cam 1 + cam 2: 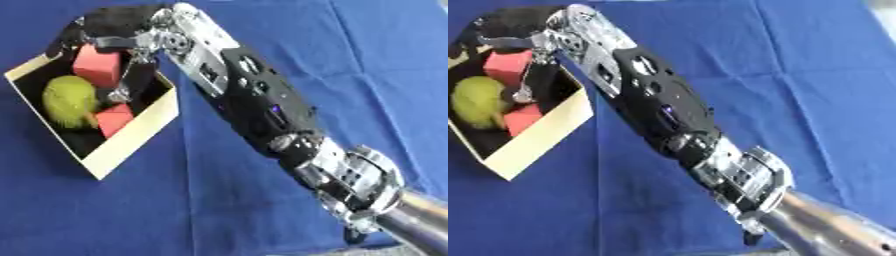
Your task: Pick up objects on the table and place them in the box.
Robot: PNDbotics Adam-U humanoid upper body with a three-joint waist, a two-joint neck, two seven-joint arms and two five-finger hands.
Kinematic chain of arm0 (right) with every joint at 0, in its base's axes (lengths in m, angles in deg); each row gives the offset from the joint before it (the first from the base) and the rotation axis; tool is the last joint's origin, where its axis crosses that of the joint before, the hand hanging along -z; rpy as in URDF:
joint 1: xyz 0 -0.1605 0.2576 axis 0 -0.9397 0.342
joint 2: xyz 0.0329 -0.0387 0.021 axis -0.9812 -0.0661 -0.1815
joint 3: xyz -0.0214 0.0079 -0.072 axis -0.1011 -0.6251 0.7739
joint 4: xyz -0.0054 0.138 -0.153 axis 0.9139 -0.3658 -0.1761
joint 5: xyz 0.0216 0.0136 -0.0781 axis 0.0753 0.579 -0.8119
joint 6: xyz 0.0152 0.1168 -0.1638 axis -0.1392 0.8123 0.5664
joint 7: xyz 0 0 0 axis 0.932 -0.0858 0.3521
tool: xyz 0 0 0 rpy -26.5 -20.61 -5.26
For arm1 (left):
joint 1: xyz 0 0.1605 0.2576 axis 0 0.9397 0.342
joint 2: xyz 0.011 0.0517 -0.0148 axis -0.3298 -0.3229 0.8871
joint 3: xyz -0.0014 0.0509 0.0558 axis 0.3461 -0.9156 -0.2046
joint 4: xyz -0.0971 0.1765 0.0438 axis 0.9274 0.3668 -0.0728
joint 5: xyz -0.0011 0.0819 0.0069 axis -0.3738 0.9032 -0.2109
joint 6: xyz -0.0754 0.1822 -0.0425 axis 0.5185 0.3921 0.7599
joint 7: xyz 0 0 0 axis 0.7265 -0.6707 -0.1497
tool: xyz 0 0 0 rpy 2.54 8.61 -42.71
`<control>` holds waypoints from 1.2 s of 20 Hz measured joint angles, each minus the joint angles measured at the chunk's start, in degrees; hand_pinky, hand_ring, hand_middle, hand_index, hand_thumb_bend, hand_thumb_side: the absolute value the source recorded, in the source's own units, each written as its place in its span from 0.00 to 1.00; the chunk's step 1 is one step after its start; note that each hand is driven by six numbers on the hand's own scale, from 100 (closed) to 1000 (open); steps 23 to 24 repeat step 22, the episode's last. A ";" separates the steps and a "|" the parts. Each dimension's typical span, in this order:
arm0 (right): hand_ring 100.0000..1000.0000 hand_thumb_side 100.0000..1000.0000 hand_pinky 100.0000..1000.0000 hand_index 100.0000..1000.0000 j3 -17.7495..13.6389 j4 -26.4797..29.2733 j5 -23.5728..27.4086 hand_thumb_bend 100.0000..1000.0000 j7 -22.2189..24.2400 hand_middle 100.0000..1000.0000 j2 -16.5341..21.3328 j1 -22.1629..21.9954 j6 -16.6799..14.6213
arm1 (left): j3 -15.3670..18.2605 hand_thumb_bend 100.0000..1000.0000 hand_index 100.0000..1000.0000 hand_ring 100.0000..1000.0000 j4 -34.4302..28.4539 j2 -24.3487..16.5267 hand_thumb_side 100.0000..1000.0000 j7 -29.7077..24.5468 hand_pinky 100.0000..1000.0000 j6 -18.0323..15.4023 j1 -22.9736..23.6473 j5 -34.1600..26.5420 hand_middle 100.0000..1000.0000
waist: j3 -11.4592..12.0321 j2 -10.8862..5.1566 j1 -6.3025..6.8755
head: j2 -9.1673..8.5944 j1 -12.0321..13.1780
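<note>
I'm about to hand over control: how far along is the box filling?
Done: a yellow-green round object and a small red block lie in the box. In hand: nothing; the right robot hand is open over the box, where a larger red block lies too. Left: nothing else shows on the blue cloth.

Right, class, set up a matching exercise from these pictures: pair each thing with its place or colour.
Column A:
1. upper red block
2. yellow-green ball
3. box
4. tablecloth

Column B:
a. blue, covers the table
b. cream walls, dark inside
c. under the right robot hand, at the box's far end
d. in the box, on its left side

Pairs: 1-c, 2-d, 3-b, 4-a
</note>
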 measured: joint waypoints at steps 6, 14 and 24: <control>0.85 0.11 0.83 0.80 -3.65 9.76 9.01 0.00 -4.42 0.63 5.02 1.05 7.93 | 0.05 0.08 0.78 0.77 0.00 0.00 0.65 0.16 0.68 0.13 0.59 0.05 0.73 | -0.85 -0.62 0.02 | 0.04 0.68; 0.84 0.63 0.84 0.77 -10.08 28.05 38.19 0.00 -24.59 0.65 26.65 -10.09 21.92 | 1.10 0.07 0.78 0.77 0.00 -0.83 0.65 1.39 0.68 0.58 2.30 1.24 0.73 | -2.94 -1.01 0.00 | 0.35 5.06; 0.80 0.62 0.81 0.76 -18.47 41.27 53.47 0.00 -44.49 0.61 40.29 -31.62 17.10 | 2.04 0.08 0.78 0.77 0.00 -1.16 0.64 2.86 0.68 0.47 2.78 2.01 0.72 | -4.71 -0.37 2.34 | -0.10 7.20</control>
